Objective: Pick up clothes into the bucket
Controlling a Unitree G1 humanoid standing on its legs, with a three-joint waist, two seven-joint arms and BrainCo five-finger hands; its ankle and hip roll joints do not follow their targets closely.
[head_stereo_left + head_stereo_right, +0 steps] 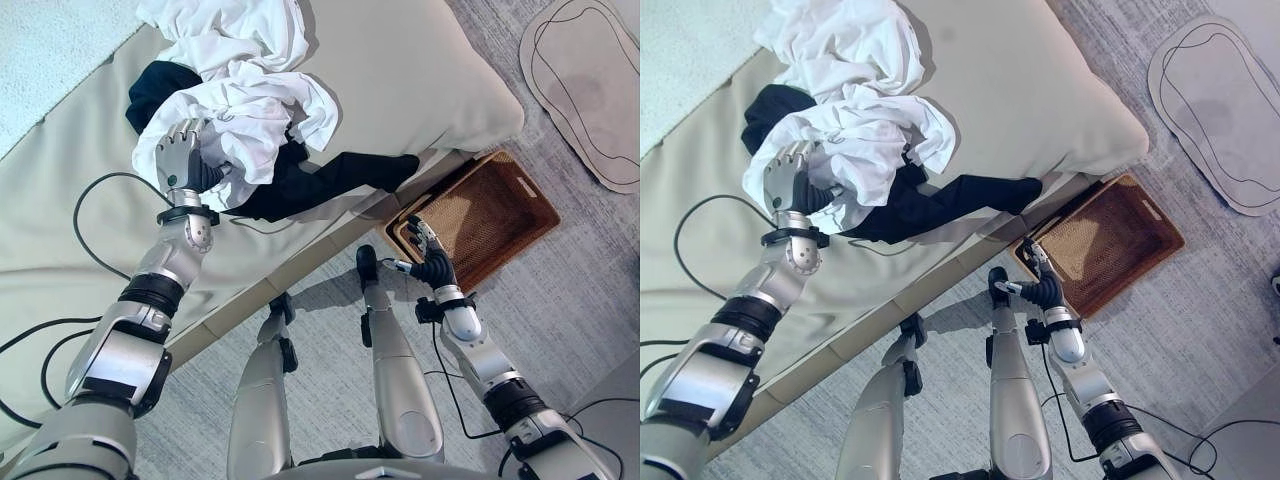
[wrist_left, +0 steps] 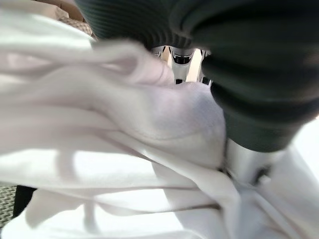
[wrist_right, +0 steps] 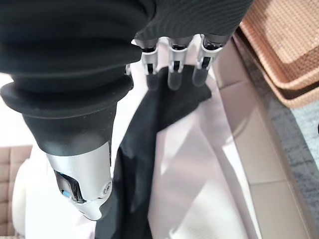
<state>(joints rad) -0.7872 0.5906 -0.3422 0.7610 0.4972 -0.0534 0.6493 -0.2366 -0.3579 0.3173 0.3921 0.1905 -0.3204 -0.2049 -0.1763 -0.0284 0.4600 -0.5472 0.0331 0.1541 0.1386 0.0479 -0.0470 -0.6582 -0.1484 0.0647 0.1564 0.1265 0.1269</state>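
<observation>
- White shirt bunched on the bed, left hand curled into it.
- Right hand, fingers relaxed, hovers beside the brown basket on the floor.

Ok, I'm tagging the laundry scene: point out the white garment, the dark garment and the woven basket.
white garment [image 1: 262, 112], left eye view, bunched folds above the left hand [image 1: 180, 155].
dark garment [image 1: 345, 172], left eye view, its outstretched leg.
woven basket [image 1: 490, 215], left eye view, its inner floor.
</observation>
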